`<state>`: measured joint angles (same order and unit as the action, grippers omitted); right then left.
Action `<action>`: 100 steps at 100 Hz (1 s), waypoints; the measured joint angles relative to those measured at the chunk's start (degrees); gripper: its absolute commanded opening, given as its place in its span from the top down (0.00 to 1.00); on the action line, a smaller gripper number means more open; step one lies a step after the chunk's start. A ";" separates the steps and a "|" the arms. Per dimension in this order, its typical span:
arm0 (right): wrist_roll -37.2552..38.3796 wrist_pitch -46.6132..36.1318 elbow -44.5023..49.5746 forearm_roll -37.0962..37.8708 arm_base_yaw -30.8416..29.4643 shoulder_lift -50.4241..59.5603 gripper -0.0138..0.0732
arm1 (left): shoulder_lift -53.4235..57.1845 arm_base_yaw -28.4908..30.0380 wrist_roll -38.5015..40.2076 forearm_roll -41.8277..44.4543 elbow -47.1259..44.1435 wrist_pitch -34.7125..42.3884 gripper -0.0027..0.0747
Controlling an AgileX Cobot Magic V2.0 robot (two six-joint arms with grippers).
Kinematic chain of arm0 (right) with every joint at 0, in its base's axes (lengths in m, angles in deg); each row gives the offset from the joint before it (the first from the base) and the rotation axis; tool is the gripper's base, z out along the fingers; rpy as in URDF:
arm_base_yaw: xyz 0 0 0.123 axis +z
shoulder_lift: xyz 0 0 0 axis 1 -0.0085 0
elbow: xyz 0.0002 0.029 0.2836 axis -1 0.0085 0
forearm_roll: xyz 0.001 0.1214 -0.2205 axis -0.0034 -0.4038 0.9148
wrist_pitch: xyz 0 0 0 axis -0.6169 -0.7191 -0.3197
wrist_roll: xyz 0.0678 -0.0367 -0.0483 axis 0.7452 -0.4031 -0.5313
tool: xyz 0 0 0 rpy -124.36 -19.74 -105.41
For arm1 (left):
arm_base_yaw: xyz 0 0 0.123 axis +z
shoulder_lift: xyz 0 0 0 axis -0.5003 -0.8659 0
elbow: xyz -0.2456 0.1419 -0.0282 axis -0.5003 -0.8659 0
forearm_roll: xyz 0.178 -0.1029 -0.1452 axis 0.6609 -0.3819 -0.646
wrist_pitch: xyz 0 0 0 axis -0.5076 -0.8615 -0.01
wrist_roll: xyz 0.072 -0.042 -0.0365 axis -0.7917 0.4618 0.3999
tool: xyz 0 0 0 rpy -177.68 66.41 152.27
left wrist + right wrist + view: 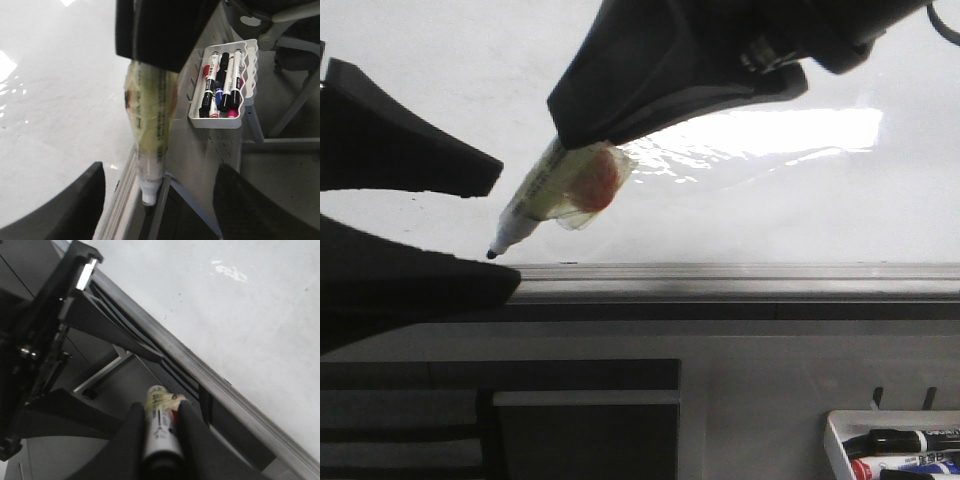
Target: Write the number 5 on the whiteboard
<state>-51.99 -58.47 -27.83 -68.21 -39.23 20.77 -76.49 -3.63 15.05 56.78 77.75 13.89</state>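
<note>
Whiteboard (440, 60) lying blank, no digit yet. R gripper (161, 422) pinching marker (548, 195), tip hovering near grey edge strip (740, 272). L gripper (495, 225) sitting spread, empty

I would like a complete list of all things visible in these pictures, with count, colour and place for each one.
whiteboard: one, glossy white with bright glare, fills the upper part of the front view; no digit seen on it.
edge strip: one, grey metal, along the near edge of the whiteboard.
held marker: one, yellowish wrapped body with a dark tip, tilted, tip close above the edge strip.
marker tray: one, white, fixed to the grey panel below the board.
spare markers: several, black, red and blue caps, lying in the marker tray.
right gripper: black, shut on the held marker.
left gripper: black, open, at the left beside the marker tip.
</note>
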 measured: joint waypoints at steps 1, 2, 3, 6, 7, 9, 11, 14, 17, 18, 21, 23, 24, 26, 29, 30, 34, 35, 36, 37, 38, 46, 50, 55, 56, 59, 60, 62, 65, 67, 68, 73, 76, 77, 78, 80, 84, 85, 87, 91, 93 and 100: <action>0.00 0.00 0.00 -0.15 -0.02 0.00 0.91 | 0.21 0.00 0.62 0.00 0.00 -0.12 0.40; 0.00 0.00 0.00 -0.17 -0.18 0.00 0.91 | 0.42 0.00 0.91 0.00 0.00 -0.32 0.40; 0.00 0.00 0.00 -0.27 -0.37 0.00 0.91 | 0.88 0.00 1.49 -0.12 0.00 -0.44 0.40; 0.00 0.16 -0.11 -0.41 -0.77 0.00 0.91 | 1.95 0.00 2.67 -0.26 0.00 -1.11 0.40; 0.00 0.14 -0.11 -0.41 -0.97 0.00 0.91 | 2.54 0.00 2.89 -0.26 0.00 -1.58 0.40; 0.00 0.45 -0.35 -0.53 -1.18 0.00 0.91 | 3.16 0.00 3.50 -0.57 0.00 -2.45 0.40; 0.00 0.59 -0.57 -0.64 -1.42 0.00 0.91 | 4.16 0.00 4.00 -0.85 0.00 -3.53 0.40; 0.00 0.90 -1.00 -0.62 -2.05 0.00 0.91 | 5.98 0.00 4.42 -1.44 0.00 -5.21 0.40; 0.00 1.23 -1.69 -0.62 -2.51 0.00 0.91 | 7.57 0.00 4.79 -2.80 0.00 -7.17 0.40; 0.00 1.37 -1.85 -0.62 -2.63 0.00 0.91 | 7.99 0.00 4.78 -3.13 0.00 -8.26 0.40; 0.00 1.66 -2.52 -0.62 -3.26 0.00 0.91 | 10.13 0.00 5.02 -4.59 0.00 -10.55 0.40; 0.00 1.92 -3.12 -0.62 -3.53 0.00 0.91 | 11.04 0.13 5.15 -5.83 0.00 -12.23 0.40; 0.00 2.09 -3.51 -0.62 -3.83 0.00 0.91 | 11.95 0.13 5.15 -6.71 0.00 -12.78 0.40; 0.00 2.30 -3.93 -0.62 -4.30 0.00 0.91 | 13.34 0.37 5.24 -8.05 0.00 -14.37 0.40; 0.00 2.59 -4.96 -0.62 -4.98 0.00 0.91 | 15.13 0.62 5.28 -10.03 0.00 -16.39 0.40; 0.00 2.83 -5.17 -0.62 -5.15 0.00 0.91 | 15.58 0.63 5.38 -10.55 0.00 -17.30 0.40; 0.00 3.23 -6.47 -0.51 -6.23 -0.12 0.91 | 18.10 1.03 5.40 -13.81 0.00 -19.36 0.40; 0.00 3.39 -6.70 -0.40 -6.58 -0.12 0.91 | 18.87 1.13 5.40 -14.35 0.00 -20.08 0.40; 0.00 3.50 -7.16 -0.43 -6.75 -0.25 0.91 | 19.23 1.26 5.51 -15.46 0.00 -20.40 0.40; 0.00 3.67 -7.39 -0.43 -6.91 -0.37 0.91 | 19.60 1.28 5.50 -16.01 0.00 -21.01 0.40; 0.00 3.74 -7.85 -0.38 -7.24 -0.38 0.91 | 20.33 1.43 5.50 -17.04 0.00 -21.27 0.40; -0.29 4.22 -10.43 0.07 -8.74 -1.44 0.91 | 23.65 2.09 5.50 -21.55 0.00 -22.89 0.46; -0.43 4.47 -11.80 0.32 -9.24 -2.24 0.91 | 24.88 2.35 5.50 -22.85 0.00 -22.89 0.49; -0.43 4.82 -13.41 0.72 -9.74 -3.44 0.91 | 25.88 2.60 5.50 -23.60 0.00 -22.79 0.53; -0.43 4.83 -13.63 0.78 -9.90 -3.81 0.91 | 26.07 2.83 5.50 -23.75 0.00 -22.66 0.53; -0.52 4.83 -14.76 1.04 -10.10 -4.59 0.91 | 26.29 3.01 5.50 -24.04 0.00 -22.50 0.54; -0.52 4.83 -14.99 1.22 -10.10 -4.79 0.91 | 26.32 3.01 5.50 -24.05 0.00 -22.50 0.54; -0.52 4.94 -15.64 1.42 -10.40 -5.43 0.91 | 26.42 3.28 5.50 -24.15 0.00 -22.36 0.55; -0.52 4.94 -16.53 1.50 -10.65 -6.49 0.91 | 26.44 3.54 5.50 -24.30 0.00 -22.24 0.55; -0.52 4.94 -17.18 1.66 -10.83 -6.92 0.91 | 26.44 3.70 5.50 -24.41 0.00 -22.16 0.55; -0.52 4.94 -17.40 1.66 -10.98 -7.35 0.91 | 26.44 3.82 5.50 -24.51 0.00 -22.16 0.55; -0.56 5.06 -19.07 1.91 -11.57 -8.75 0.91 | 26.44 4.35 5.50 -25.24 0.00 -22.01 0.55; -0.56 5.06 -19.82 2.04 -11.88 -9.51 0.91 | 26.44 4.57 5.50 -25.83 -0.10 -22.01 0.55; -0.56 5.06 -20.00 2.04 -12.03 -9.83 0.91 | 26.55 4.57 5.50 -25.94 -0.10 -22.01 0.55; -0.56 5.06 -20.32 2.21 -12.06 -10.00 0.91 | 26.54 4.68 5.50 -26.17 -0.10 -22.01 0.55; -0.56 5.06 -20.76 2.25 -12.31 -10.48 0.91 | 26.54 4.78 5.50 -26.43 -0.10 -22.01 0.55; -0.56 5.16 -21.23 2.28 -12.68 -11.26 0.91 | 26.54 4.89 5.50 -26.71 -0.10 -21.72 0.55; -0.56 5.13 -21.34 2.39 -12.69 -11.38 0.91 | 26.54 4.89 5.50 -26.80 -0.10 -21.62 0.55; -0.56 5.28 -21.50 2.38 -12.78 -11.58 0.91 | 26.54 4.89 5.50 -26.93 -0.10 -21.47 0.55; -0.56 5.74 -21.61 2.38 -13.15 -12.05 0.91 | 26.54 5.03 5.50 -27.03 -0.10 -20.99 0.55; -0.56 6.01 -21.61 2.38 -13.30 -12.20 0.91 | 26.54 5.03 5.50 -27.03 -0.10 -20.72 0.55; -0.56 7.17 -20.96 2.38 -13.39 -12.71 0.91 | 26.54 5.03 5.50 -27.26 -0.10 -20.22 0.55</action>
<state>-52.55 -51.30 -48.79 -65.83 -52.63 8.05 -49.94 1.39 20.56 29.52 77.65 -6.33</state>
